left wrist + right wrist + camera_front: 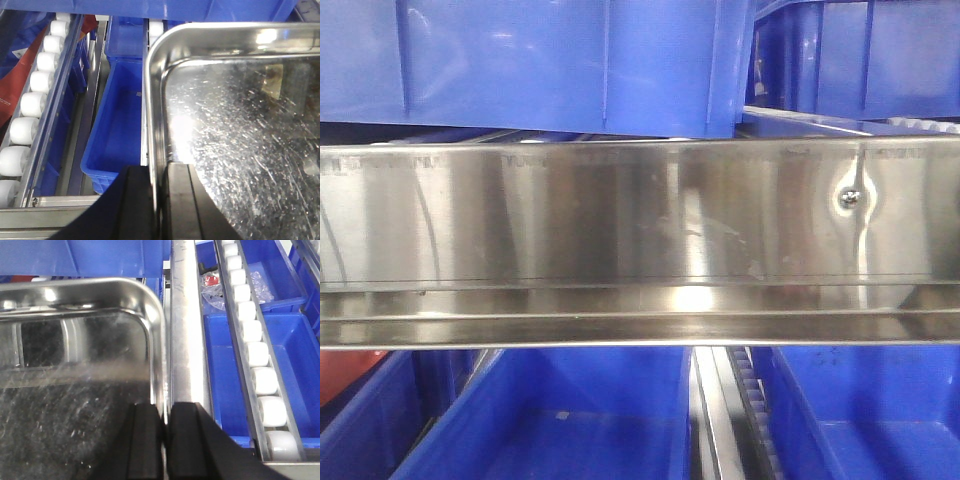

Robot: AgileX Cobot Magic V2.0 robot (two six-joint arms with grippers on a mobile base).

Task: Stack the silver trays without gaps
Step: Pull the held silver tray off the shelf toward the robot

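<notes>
left tool [159, 175] clenched on the left side rim of the silver tray [240, 150], one finger outside the wall and one inside, a little back from the rounded corner. right tool [165, 412] clamped the same way on the tray's right side rim, wall pinched between the two fingers. so the tray spans between both tools, open side up, bottom scratched and shiny. cannot tell if anything supports it from below. left wrist view: blue bin [117, 135] sits lower down just past the left rim, row of white rollers [35, 105] further left. right wrist view: steel bar [186, 340] runs just beside the right rim, then a roller track [257, 355]. front view: long steel rail [620, 220] with a screw [850, 197] fills the middle, upper bins [570, 60] above it.
</notes>
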